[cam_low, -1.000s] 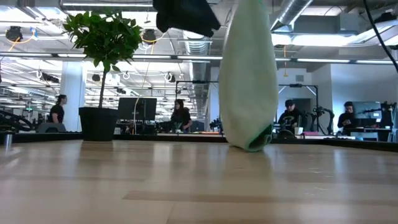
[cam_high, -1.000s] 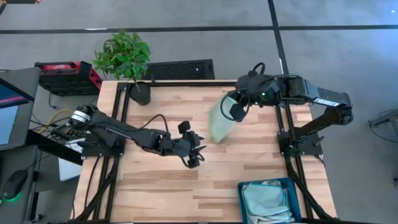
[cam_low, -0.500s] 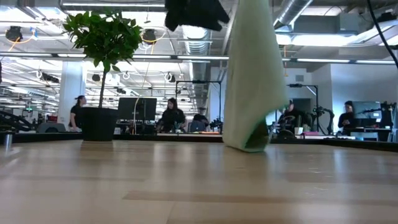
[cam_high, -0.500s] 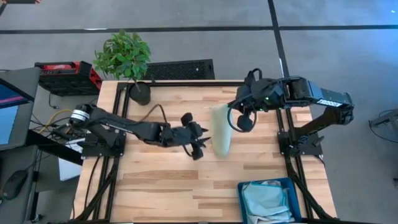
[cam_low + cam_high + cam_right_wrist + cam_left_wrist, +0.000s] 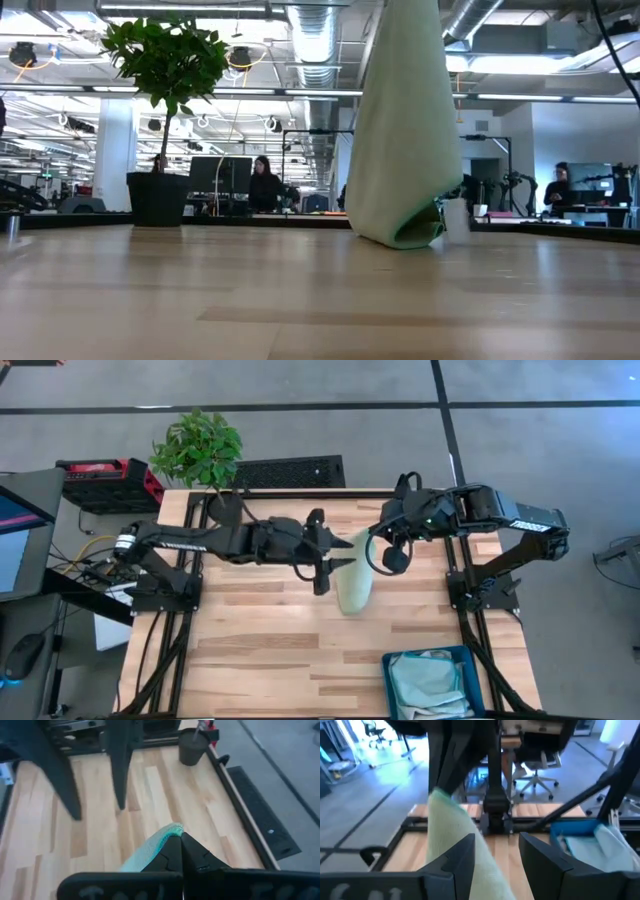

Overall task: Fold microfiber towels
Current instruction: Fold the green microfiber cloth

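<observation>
Wooden table (image 5: 250, 650) carries potted plant (image 5: 205, 460), teal bin (image 5: 430, 682)

I see the hanging towel (image 5: 355, 575) at frame centre, between my left gripper (image 5: 327, 566) and right gripper (image 5: 373, 547); plant (image 5: 200, 452) upper left, bin (image 5: 432, 683) lower right.

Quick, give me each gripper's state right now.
Left gripper: open, beside the hanging light green towel, not gripping it.
Right gripper: shut on the light green towel's top edge.
</observation>
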You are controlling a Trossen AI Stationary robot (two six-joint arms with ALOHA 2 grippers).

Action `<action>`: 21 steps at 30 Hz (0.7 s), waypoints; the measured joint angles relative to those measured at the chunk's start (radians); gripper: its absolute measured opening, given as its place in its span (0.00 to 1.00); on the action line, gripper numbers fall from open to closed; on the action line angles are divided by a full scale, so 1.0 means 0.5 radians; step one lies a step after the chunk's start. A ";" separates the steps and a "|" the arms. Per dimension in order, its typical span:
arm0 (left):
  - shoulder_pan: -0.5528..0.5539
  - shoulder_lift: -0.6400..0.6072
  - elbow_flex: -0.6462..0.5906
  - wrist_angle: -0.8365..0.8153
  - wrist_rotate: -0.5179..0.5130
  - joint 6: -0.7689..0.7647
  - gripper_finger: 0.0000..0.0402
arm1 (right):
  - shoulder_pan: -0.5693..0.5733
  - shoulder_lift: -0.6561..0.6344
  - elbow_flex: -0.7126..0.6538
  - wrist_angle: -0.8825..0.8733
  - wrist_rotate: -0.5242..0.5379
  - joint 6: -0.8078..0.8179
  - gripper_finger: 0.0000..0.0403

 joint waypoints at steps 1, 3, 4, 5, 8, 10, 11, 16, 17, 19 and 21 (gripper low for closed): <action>-0.001 0.006 0.019 0.000 0.003 0.019 0.36 | 0.000 0.000 0.000 0.005 0.028 0.001 0.01; -0.024 0.018 0.028 -0.018 0.003 0.119 0.36 | 0.000 0.000 0.000 0.007 0.076 0.001 0.01; -0.033 0.037 0.032 -0.005 -0.007 0.179 0.36 | -0.004 0.000 0.000 0.011 0.086 0.001 0.01; -0.042 0.047 0.033 0.007 -0.059 0.230 0.36 | -0.007 0.001 0.000 0.016 0.087 0.001 0.01; -0.051 0.050 0.030 -0.028 -0.361 0.290 0.36 | -0.014 0.002 0.000 0.027 0.088 0.001 0.01; -0.009 0.046 0.031 -0.043 -0.465 0.247 0.36 | -0.015 0.002 0.000 0.030 0.085 0.001 0.01; 0.019 0.046 0.031 -0.073 -0.449 0.190 0.36 | -0.015 0.002 0.000 0.031 0.084 0.001 0.01; 0.132 0.048 0.028 -0.242 -0.156 0.074 0.36 | -0.015 0.002 0.000 0.040 0.082 0.000 0.01; 0.146 0.059 0.028 -0.268 -0.143 0.098 0.36 | -0.015 0.002 0.000 0.039 0.075 -0.008 0.01; 0.181 0.080 0.027 -0.280 -0.132 0.156 0.36 | -0.011 0.002 0.000 0.026 0.049 -0.063 0.01; 0.232 0.083 0.023 -0.293 -0.043 0.207 0.36 | 0.006 0.002 0.000 0.000 -0.007 -0.175 0.01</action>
